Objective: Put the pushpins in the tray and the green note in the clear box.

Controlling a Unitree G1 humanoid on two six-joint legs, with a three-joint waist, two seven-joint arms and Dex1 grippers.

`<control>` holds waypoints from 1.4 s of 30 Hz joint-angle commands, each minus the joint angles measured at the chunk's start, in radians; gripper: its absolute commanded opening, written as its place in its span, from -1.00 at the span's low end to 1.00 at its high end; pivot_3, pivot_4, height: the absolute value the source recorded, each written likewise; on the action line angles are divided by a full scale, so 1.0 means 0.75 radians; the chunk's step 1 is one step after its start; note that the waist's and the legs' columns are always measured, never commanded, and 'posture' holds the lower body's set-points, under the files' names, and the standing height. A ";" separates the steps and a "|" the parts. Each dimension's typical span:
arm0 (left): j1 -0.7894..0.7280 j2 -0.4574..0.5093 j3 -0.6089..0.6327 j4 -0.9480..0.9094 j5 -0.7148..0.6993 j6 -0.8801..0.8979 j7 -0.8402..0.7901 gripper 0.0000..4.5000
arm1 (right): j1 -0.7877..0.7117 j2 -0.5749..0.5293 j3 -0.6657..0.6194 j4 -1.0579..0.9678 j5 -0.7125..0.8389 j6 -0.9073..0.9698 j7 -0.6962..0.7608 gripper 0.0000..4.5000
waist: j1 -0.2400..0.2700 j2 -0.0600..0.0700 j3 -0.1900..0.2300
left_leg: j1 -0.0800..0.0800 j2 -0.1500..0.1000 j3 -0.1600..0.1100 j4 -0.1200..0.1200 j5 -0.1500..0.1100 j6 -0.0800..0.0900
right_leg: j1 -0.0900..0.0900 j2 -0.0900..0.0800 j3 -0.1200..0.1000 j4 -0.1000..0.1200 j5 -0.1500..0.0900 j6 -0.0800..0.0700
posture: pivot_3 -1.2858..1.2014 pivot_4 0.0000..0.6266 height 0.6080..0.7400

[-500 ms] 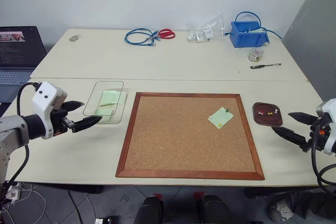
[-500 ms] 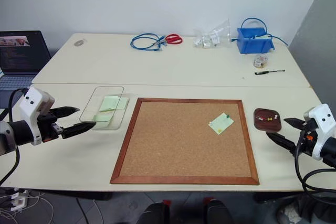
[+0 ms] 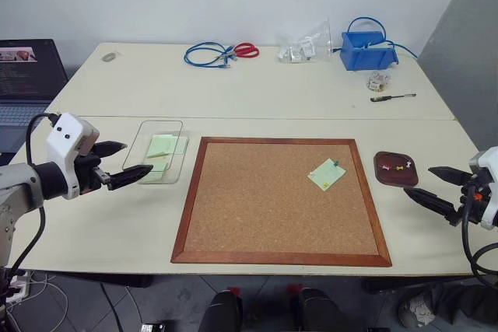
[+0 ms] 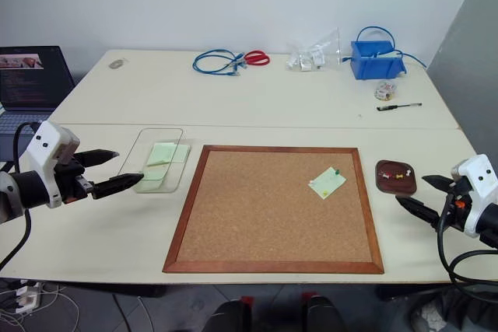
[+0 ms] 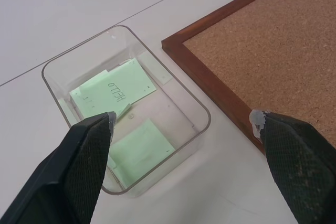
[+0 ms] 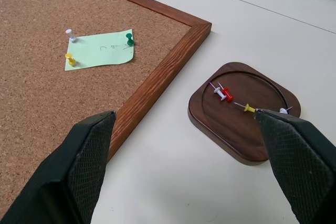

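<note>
A green note [image 3: 327, 174] lies on the corkboard [image 3: 233, 215], held by a green pushpin [image 6: 129, 38], a white one [image 6: 71, 35] and a yellow one [image 6: 70, 59]. The dark reddish-brown tray [image 3: 395, 169] to the board's right holds several pushpins [image 6: 226, 94]. The clear box [image 3: 154, 151], left of the board, contains green notes [image 5: 113, 87]. My left gripper [image 3: 117, 163] is open beside the box's left side. My right gripper [image 3: 437, 189] is open, just right of the tray and nearer the front edge.
At the back of the table lie a blue cable [image 3: 205, 55], red scissors [image 3: 247, 50], a clear bag [image 3: 305, 46], a blue bin [image 3: 369, 50] and a pen [image 3: 393, 97]. A laptop [image 3: 27, 75] sits at the far left.
My left gripper has moved slightly toward the back, closer to the clear box. The right gripper has stayed in place.
</note>
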 commanded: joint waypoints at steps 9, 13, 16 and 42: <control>-0.024 0.001 -0.011 0.021 0.038 -0.075 -0.015 0.98 | -0.029 -0.014 -0.009 -0.021 -0.004 -0.026 0.001 1.00 | 0.000 0.000 0.000 | 0.000 0.000 0.000 0.000 0.000 0.000 | 0.000 0.000 0.000 0.000 0.000 0.000 | 0.03 -0.52 1.00; -0.020 -0.003 -0.018 0.016 0.041 -0.080 -0.010 0.98 | -0.027 -0.006 -0.004 -0.042 0.001 -0.021 -0.008 1.00 | 0.000 0.000 0.000 | 0.000 0.000 0.000 0.000 0.000 0.000 | 0.000 0.000 0.000 0.000 0.000 0.000 | 0.03 -0.52 1.00; -0.044 -0.008 -0.027 0.003 0.031 -0.074 -0.007 0.98 | -0.020 -0.007 0.013 -0.065 -0.010 -0.034 -0.008 1.00 | 0.000 0.000 0.000 | 0.000 0.000 0.000 0.000 0.000 0.000 | 0.000 0.000 0.000 0.000 0.000 0.000 | 0.03 -0.52 1.00; -0.481 -0.559 -0.714 0.027 0.139 -0.254 -0.077 -0.33 | -0.347 0.363 0.519 -0.400 0.073 0.110 -0.392 0.19 | 0.001 0.000 0.000 | -0.001 -0.002 -0.002 0.003 0.000 0.000 | 0.000 0.000 -0.001 0.001 0.000 0.000 | 0.03 -0.52 1.00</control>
